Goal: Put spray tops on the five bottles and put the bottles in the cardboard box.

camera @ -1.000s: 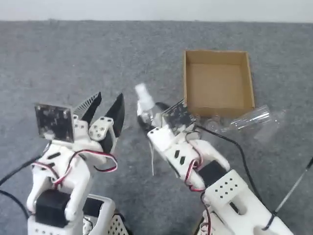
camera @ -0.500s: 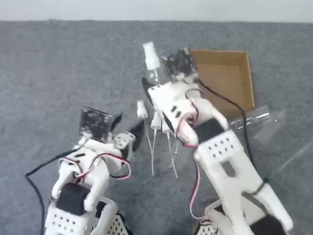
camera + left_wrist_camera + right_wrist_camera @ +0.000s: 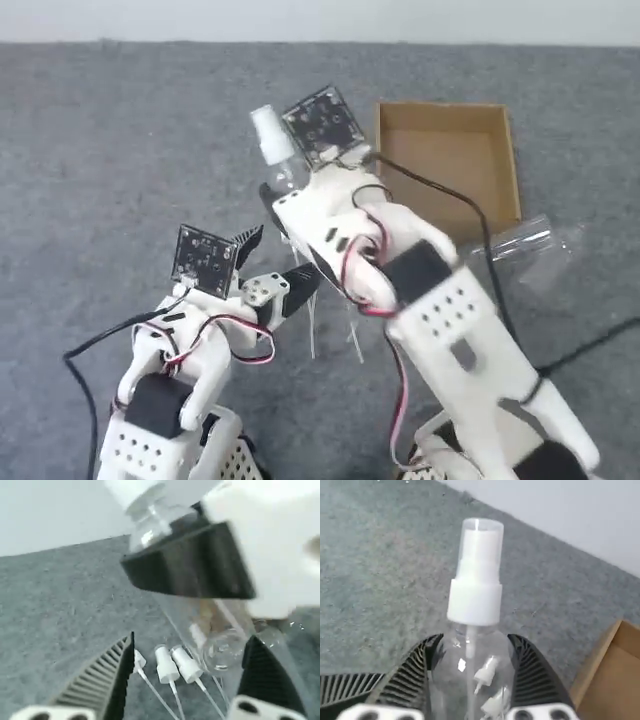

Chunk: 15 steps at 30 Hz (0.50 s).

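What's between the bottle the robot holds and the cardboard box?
In the high view, the right arm's camera board sits between bottle and cardboard box.

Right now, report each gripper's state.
Left gripper: open, holding nothing.
Right gripper: shut on the spray bottle.

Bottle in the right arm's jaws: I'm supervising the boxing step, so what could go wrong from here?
1. The bottle is held tilted above the table, beside the cardboard box rather than over it. Released now, it would likely miss.
2. The left arm's open jaws sit close to the bottle and near the loose spray tops. A bump might knock the bottle askew or scatter the tops.
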### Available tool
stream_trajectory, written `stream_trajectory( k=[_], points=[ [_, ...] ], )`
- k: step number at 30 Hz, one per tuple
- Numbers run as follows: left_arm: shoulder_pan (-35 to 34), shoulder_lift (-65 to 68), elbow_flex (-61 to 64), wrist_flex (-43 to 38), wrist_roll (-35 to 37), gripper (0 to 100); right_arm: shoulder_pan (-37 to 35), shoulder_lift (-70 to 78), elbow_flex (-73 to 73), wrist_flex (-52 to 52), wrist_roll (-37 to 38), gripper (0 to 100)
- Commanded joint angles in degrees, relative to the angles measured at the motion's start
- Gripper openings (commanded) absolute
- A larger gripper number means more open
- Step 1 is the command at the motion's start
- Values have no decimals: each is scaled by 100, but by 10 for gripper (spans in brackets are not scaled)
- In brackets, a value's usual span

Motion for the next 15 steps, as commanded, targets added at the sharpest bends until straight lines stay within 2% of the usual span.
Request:
stream_trajectory(
  k=[1, 6, 12, 15],
  points=[
    [-9, -70, -48, -176, -26, 320, -48, -681, -422, 330, -35, 6],
    [-18, -70, -48, -176, -26, 320, -40, -989, -422, 699, -35, 6],
    [-18, -114, -48, -141, -9, 320, -22, -1033, -211, 673, -26, 6],
    [-35, -114, -48, -141, -9, 320, 330, -980, -193, 462, -18, 6]
  ],
)
